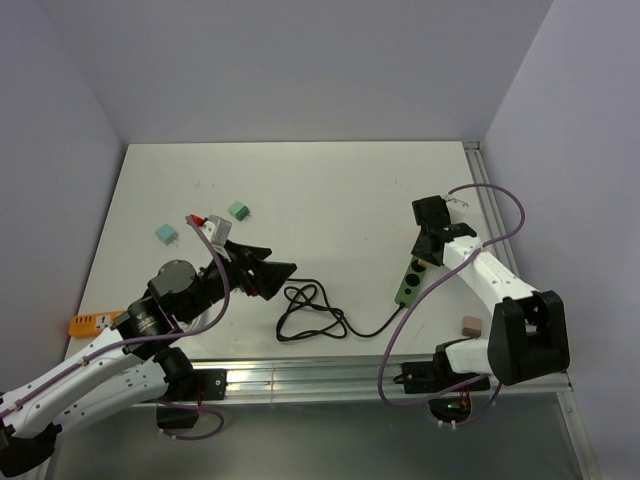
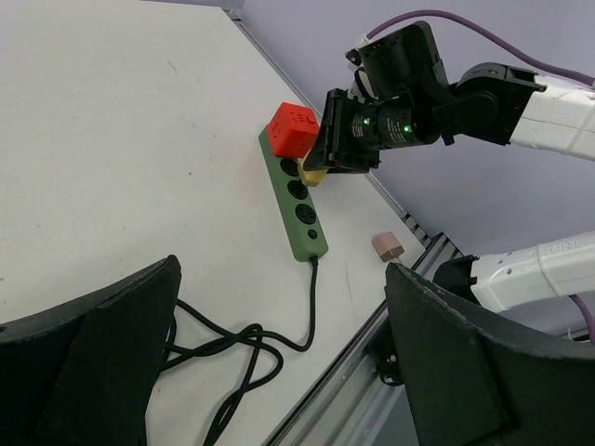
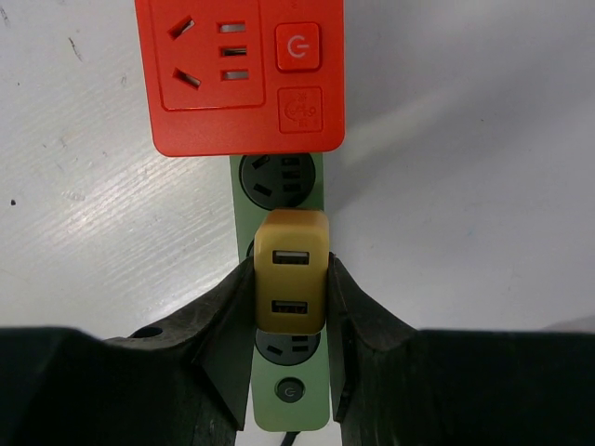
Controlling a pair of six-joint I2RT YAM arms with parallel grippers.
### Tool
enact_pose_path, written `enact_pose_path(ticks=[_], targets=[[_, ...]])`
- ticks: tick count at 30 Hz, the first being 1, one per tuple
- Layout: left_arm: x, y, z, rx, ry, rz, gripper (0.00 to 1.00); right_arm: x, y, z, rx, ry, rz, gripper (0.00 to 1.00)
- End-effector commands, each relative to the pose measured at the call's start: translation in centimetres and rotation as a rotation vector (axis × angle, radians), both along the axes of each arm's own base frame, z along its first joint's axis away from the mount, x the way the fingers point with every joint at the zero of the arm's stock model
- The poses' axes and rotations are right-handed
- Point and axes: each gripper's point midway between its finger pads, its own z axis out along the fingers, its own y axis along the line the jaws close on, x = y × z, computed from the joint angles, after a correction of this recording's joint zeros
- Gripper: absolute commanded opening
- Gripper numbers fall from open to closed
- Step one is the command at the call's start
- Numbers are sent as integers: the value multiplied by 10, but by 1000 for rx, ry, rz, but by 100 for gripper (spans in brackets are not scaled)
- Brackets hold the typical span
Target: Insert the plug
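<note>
Sitting within right end effector (image 3: 291, 295): yellow plug (image 3: 291, 255)

white table (image 1: 300, 190), matte, faintly scuffed and speckled. boxed in on three sides: back wall (image 1: 300, 60), left wall (image 1: 50, 150), right wall (image 1: 570, 120), all plain pale lavender-grey, meeting the top at straight seams. aluminium rail (image 1: 320, 375) along the near edge; narrower metal strip (image 1: 487, 195) down the right edge. dull grey surface (image 1: 330, 450) below the near rail, floor or shelf, cannot tell. soft, even light, weak shadows.
</note>
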Motion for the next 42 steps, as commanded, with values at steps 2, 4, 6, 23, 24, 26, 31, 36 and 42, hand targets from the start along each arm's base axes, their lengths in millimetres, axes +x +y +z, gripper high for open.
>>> enact_pose_path(ticks=[2,4,6,23,24,26,31,36,42], targets=[[-2,-2,25,-55,-43,-14,97,-8,2,-9,15,15,11,0],[-2,-3,23,-53,-40,-19,97,-7,3,-2,20,-20,20,0],[-3,-4,22,-54,-35,-25,97,-5,2,2,19,-39,22,0],[-4,-6,20,-59,-17,-33,97,-5,6,10,33,-70,40,0],[-4,-6,20,-60,-16,-33,97,-6,6,8,32,-64,40,0],[-4,-6,20,-59,-15,-34,97,-6,6,4,31,-59,41,0],[-4,-7,20,-58,-13,-36,97,-9,5,-4,26,-30,38,0],[-4,-6,20,-61,-15,-34,97,-12,4,-8,21,2,22,0],[-5,-6,21,-62,-18,-37,97,-19,9,-17,22,62,5,0]])
